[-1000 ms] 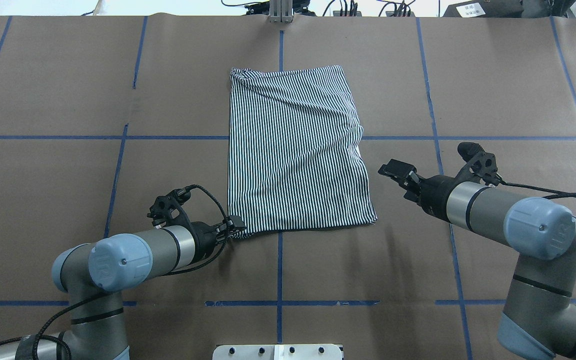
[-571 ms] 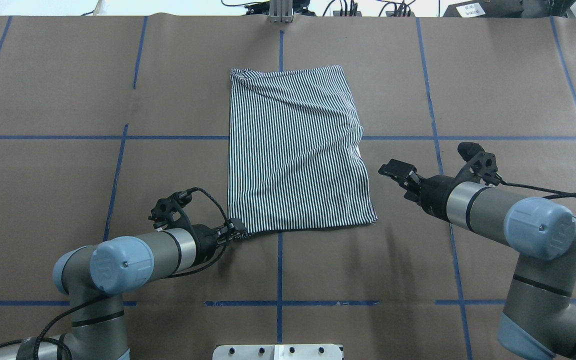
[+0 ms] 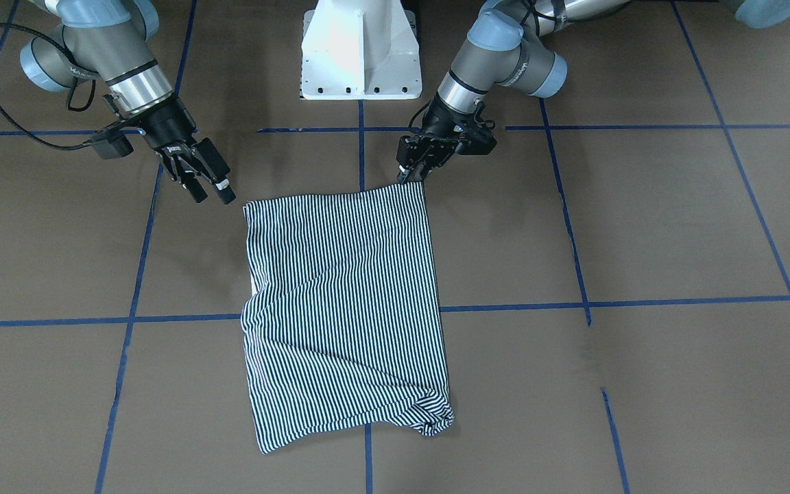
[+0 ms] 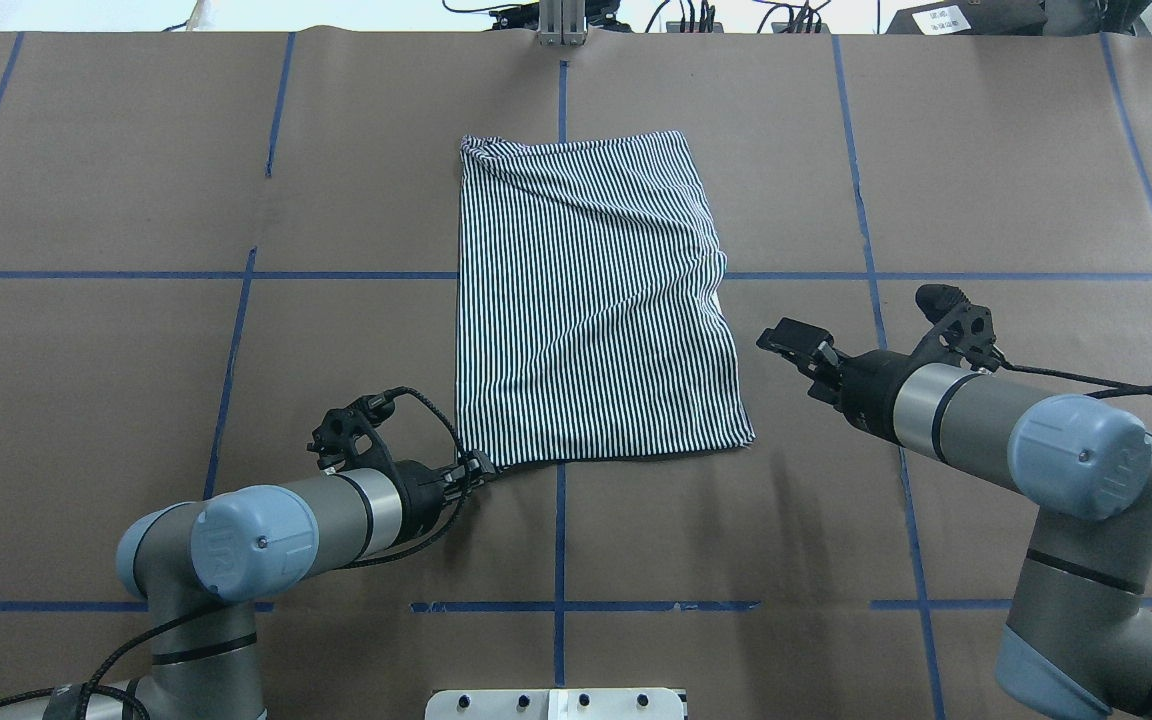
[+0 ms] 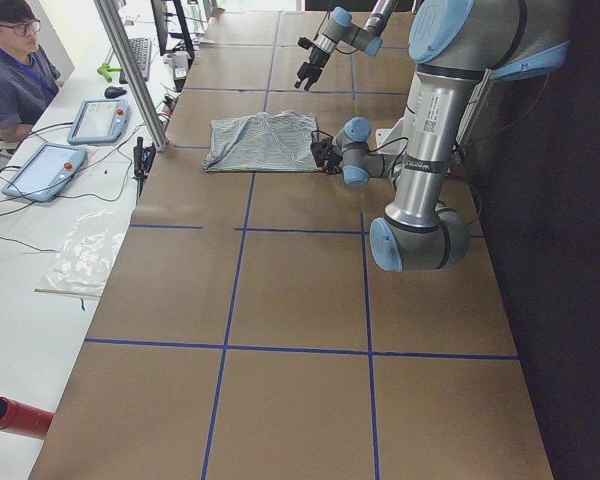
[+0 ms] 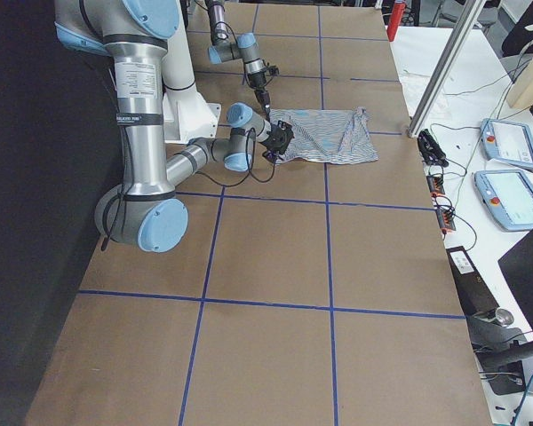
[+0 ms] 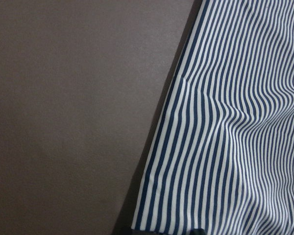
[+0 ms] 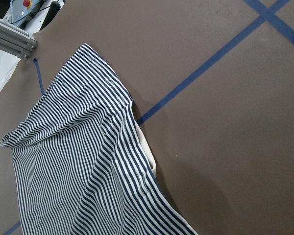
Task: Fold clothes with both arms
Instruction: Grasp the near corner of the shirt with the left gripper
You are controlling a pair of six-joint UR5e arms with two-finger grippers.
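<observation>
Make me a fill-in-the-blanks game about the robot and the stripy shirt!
1. The shirt lying flat on the table has thin navy and white ____.
2. The left gripper is closing on the shirt at one ____.
3. The right gripper hangs beside the shirt, not touching it, with its fingers ____.

Missing words: stripes, corner, open.

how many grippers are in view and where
2. The left gripper is closing on the shirt's corner nearest the robot; the right gripper hovers open just off the other near corner, not touching.
</observation>
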